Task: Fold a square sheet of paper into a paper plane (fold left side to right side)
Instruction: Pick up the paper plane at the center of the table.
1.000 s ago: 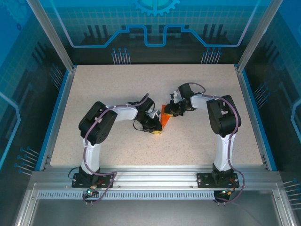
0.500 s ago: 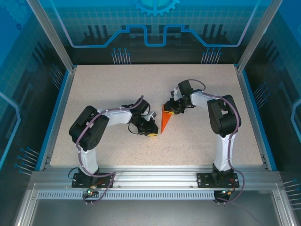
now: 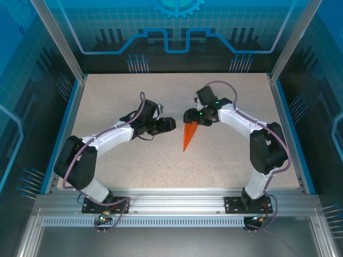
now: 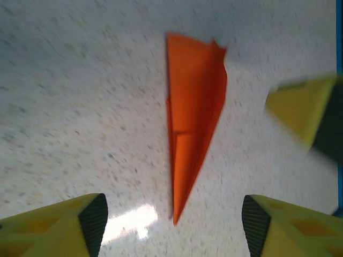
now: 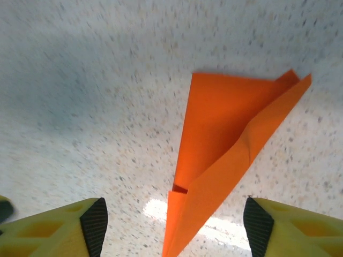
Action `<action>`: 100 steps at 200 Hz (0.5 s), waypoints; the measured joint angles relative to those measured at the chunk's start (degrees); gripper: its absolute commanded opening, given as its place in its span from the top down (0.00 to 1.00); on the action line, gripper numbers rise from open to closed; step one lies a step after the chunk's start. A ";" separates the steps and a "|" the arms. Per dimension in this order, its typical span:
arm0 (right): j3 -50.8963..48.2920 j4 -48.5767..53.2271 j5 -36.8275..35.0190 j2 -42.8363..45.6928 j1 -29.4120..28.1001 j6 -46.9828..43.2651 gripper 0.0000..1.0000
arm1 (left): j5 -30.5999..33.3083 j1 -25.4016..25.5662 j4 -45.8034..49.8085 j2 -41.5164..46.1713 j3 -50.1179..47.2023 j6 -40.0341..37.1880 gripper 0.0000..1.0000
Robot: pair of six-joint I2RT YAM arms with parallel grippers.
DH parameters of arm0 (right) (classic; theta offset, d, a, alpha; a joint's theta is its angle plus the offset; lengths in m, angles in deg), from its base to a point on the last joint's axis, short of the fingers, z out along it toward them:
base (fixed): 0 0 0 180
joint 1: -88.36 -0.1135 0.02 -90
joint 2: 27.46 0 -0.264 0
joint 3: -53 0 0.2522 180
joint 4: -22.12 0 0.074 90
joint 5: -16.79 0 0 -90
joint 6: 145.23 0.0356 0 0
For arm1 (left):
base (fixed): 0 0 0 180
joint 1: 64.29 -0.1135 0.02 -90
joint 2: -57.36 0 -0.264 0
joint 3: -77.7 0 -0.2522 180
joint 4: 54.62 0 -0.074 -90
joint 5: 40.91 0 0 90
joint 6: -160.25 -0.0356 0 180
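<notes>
The square sheet of paper is folded into an orange paper plane (image 3: 187, 135), a narrow dart lying flat on the speckled table with its tip toward the near edge. My left gripper (image 3: 171, 124) hovers just left of its wide end, open and holding nothing. My right gripper (image 3: 186, 116) stands open just beyond the wide end. In the left wrist view the paper plane (image 4: 194, 107) lies ahead of the open left gripper (image 4: 172, 227), tip between the fingers. In the right wrist view the paper plane (image 5: 225, 139) runs down between the open right gripper (image 5: 174, 227) fingers, untouched.
The table (image 3: 236, 160) has raised blue rims on the left (image 3: 63, 131) and right (image 3: 291, 131). A metal rail (image 3: 177, 206) with both arm bases runs along the near edge. A blurred yellow finger of the right gripper (image 4: 300, 107) shows in the left wrist view.
Both grippers have opened and let go of the plane. The left gripper has drawn back from its lower part toward the far left; the right has shifted slightly away.
</notes>
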 measured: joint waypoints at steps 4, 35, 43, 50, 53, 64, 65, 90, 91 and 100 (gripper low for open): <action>0.00 0.52 -1.07 -0.24 -0.90 0.33 0.28 | 0.83 -0.20 -0.20 0.11 0.00 0.17 0.27; 1.38 4.52 -7.89 -4.63 -4.79 2.43 0.30 | 5.49 -1.20 -0.74 0.50 -0.72 1.99 0.25; 1.92 5.16 -9.07 -6.29 -5.01 2.93 0.32 | 6.27 -1.38 -0.74 0.70 -1.33 2.56 0.24; 2.21 5.55 -9.86 -7.52 -5.01 3.19 0.34 | 6.73 -1.44 -0.79 0.83 -1.84 2.73 0.24; 2.27 5.68 -10.21 -8.00 -5.01 3.43 0.36 | 6.97 -1.49 -0.79 0.92 -2.12 2.80 0.24; 2.27 6.40 -11.28 -9.22 -5.01 3.63 0.42 | 7.50 -1.55 -0.79 1.14 -2.89 3.19 0.23; 2.27 6.49 -11.39 -9.33 -5.01 3.74 0.43 | 7.54 -1.55 -0.79 1.14 -2.93 3.17 0.23; 2.32 7.78 -12.61 -9.70 -5.05 4.39 0.55 | 8.15 -1.66 -0.72 1.33 -3.78 4.15 0.23; 2.32 7.78 -12.68 -9.66 -5.05 4.37 0.56 | 8.17 -1.66 -0.72 1.33 -3.80 4.17 0.23; 2.32 7.96 -12.85 -9.53 -5.05 4.90 0.61 | 8.37 -1.68 -0.74 1.33 -3.80 4.22 0.23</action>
